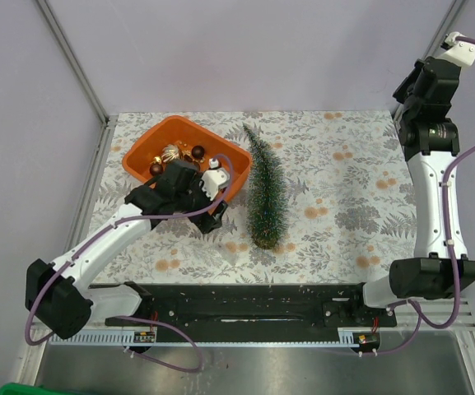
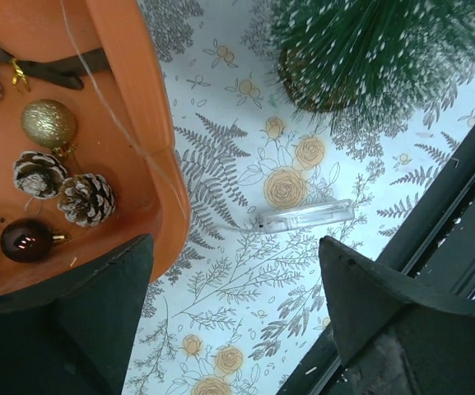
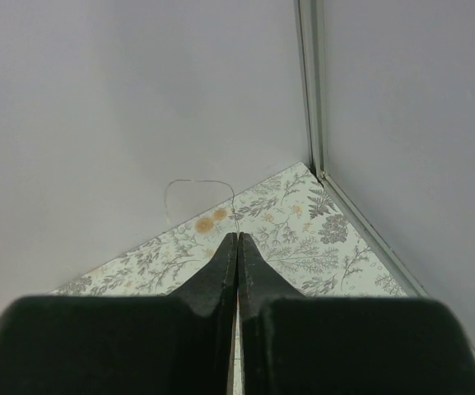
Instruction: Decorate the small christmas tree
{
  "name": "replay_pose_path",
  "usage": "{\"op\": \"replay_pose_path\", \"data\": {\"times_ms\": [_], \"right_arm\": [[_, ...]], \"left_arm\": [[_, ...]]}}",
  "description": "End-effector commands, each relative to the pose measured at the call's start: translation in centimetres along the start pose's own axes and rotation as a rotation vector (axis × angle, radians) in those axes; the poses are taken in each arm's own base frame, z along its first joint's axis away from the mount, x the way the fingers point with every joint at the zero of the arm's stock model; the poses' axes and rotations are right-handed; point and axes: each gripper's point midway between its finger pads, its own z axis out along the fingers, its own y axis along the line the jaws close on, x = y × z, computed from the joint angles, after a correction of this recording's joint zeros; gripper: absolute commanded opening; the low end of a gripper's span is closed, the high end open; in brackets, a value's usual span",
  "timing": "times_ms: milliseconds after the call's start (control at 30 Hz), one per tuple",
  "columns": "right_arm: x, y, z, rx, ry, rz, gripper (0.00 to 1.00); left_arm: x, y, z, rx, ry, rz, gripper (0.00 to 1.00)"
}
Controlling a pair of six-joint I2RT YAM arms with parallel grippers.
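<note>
Small christmas tree [image 1: 264,191], slim dark green cone, white-frosted needles: lying on side on floral tablecloth [image 1: 344,173], just right of orange plastic tray [image 1: 148,141], tip toward far edge, round base toward arms
Tray contents: gold glitter bauble [image 2: 48,123], frosted pine cones [image 2: 85,199], dark red bauble [image 2: 27,239]
Left gripper [image 2: 237,304]: fingers spread wide, grasping nothing; clear plastic box [image 2: 303,218] flat on cloth below, between them
Right gripper [image 3: 237,243]: fingers pressed together on a thin thread, raised near far right corner

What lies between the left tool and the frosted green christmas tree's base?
A small clear plastic case on the floral cloth, apart from the tree; left wrist view shows it.
</note>
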Motion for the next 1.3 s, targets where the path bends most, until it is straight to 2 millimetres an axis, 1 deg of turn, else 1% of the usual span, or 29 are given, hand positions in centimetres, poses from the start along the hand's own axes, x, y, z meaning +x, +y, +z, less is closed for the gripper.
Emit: {"op": "replay_pose_path", "data": {"times_ms": [0, 67, 133, 167, 233, 267, 300, 333, 400, 433, 467, 500, 567, 633, 700, 733, 767, 833, 867, 900, 933, 1000, 1033, 1067, 1100, 1267], "right_arm": [[-1.2, -0.9, 1.9, 0.058, -0.043, -0.001, 0.00], [-0.4, -1.3, 2.8, 0.084, -0.029, -0.005, 0.00], [-0.1, -2.5, 3.2, 0.147, -0.030, -0.025, 0.00], [0.0, -3.4, 3.3, 0.195, -0.033, -0.041, 0.00], [-0.3, -5.3, 2.6, 0.284, -0.044, -0.065, 0.00], [-0.7, -5.9, 2.0, 0.310, -0.055, -0.063, 0.00], [-1.1, -6.3, 1.1, 0.316, -0.068, -0.058, 0.00], [-1.8, -6.6, -0.2, 0.321, -0.085, -0.050, 0.00], [-2.3, -7.2, -2.7, 0.321, -0.095, -0.030, 0.00], [-3.4, -7.3, -4.9, 0.293, -0.125, -0.003, 0.00], [-3.2, -7.2, -6.0, 0.269, -0.121, 0.008, 0.00], [-3.4, -7.2, -7.5, 0.250, -0.119, 0.025, 0.00], [-2.6, -7.0, -10.3, 0.185, -0.083, 0.054, 0.00], [-1.6, -6.2, -13.2, 0.088, -0.059, 0.086, 0.00], [-1.7, -5.3, -16.8, -0.025, -0.070, 0.125, 0.00], [-1.5, -5.0, -18.3, -0.066, -0.075, 0.138, 0.00], [-2.1, -4.7, -20.2, -0.112, -0.095, 0.153, 0.00], [-3.0, -4.1, -23.2, -0.189, -0.122, 0.161, 0.00], [-3.5, -3.5, -24.6, -0.249, -0.138, 0.160, 0.00], [-4.1, -3.0, -26.1, -0.298, -0.157, 0.159, 0.00], [-4.6, -2.3, -27.8, -0.369, -0.167, 0.157, 0.00], [-5.4, -1.8, -30.2, -0.442, -0.193, 0.164, 0.00], [-5.6, -1.3, -31.6, -0.497, -0.200, 0.161, 0.00], [-5.9, -1.2, -32.5, -0.520, -0.212, 0.167, 0.00], [-6.0, -1.2, -33.2, -0.537, -0.217, 0.164, 0.00], [-7.5, -1.8, -36.4, -0.581, -0.279, 0.154, 0.00]], "left_arm": [[-4.5, 0.5, -2.7, -0.060, -0.148, 0.044, 0.86], [-4.8, 0.5, -3.2, -0.062, -0.159, 0.050, 0.86], [-5.1, 0.5, -3.5, -0.072, -0.165, 0.058, 0.86], [-5.1, 0.7, -3.7, -0.080, -0.167, 0.057, 0.86], [-5.5, 0.7, -4.2, -0.090, -0.178, 0.068, 0.86], [-5.7, 0.7, -4.6, -0.091, -0.179, 0.073, 0.86], [-6.4, 0.7, -5.2, -0.097, -0.192, 0.080, 0.85], [-6.8, 0.6, -5.7, -0.099, -0.195, 0.090, 0.85], [-7.4, 0.4, -6.8, -0.097, -0.200, 0.106, 0.85], [-7.5, 0.3, -7.4, -0.096, -0.197, 0.118, 0.85], [-7.6, 0.0, -7.8, -0.090, -0.196, 0.131, 0.85], [-7.8, -0.1, -8.3, -0.088, -0.198, 0.142, 0.85], [-8.1, -0.5, -9.4, -0.084, -0.210, 0.169, 0.85], [-8.8, -1.1, -10.8, -0.077, -0.241, 0.201, 0.85], [-9.8, -2.3, -12.1, -0.050, -0.281, 0.238, 0.85], [-10.6, -3.1, -12.9, -0.029, -0.310, 0.260, 0.85], [-11.2, -3.9, -13.6, -0.006, -0.333, 0.280, 0.85], [-12.7, -5.9, -14.6, 0.038, -0.381, 0.333, 0.85], [-13.3, -6.9, -14.9, 0.061, -0.395, 0.359, 0.85], [-13.8, -8.6, -14.9, 0.106, -0.403, 0.402, 0.86], [-14.2, -9.9, -14.8, 0.133, -0.413, 0.438, 0.86], [-14.9, -11.9, -14.2, 0.172, -0.421, 0.497, 0.89], [-15.1, -12.8, -13.8, 0.189, -0.427, 0.528, 0.93], [-15.4, -13.4, -13.3, 0.190, -0.435, 0.550, 0.97], [-15.7, -14.0, -12.8, 0.191, -0.450, 0.576, 0.99], [-16.8, -16.5, -9.4, 0.234, -0.455, 0.614, 0.99]]}}
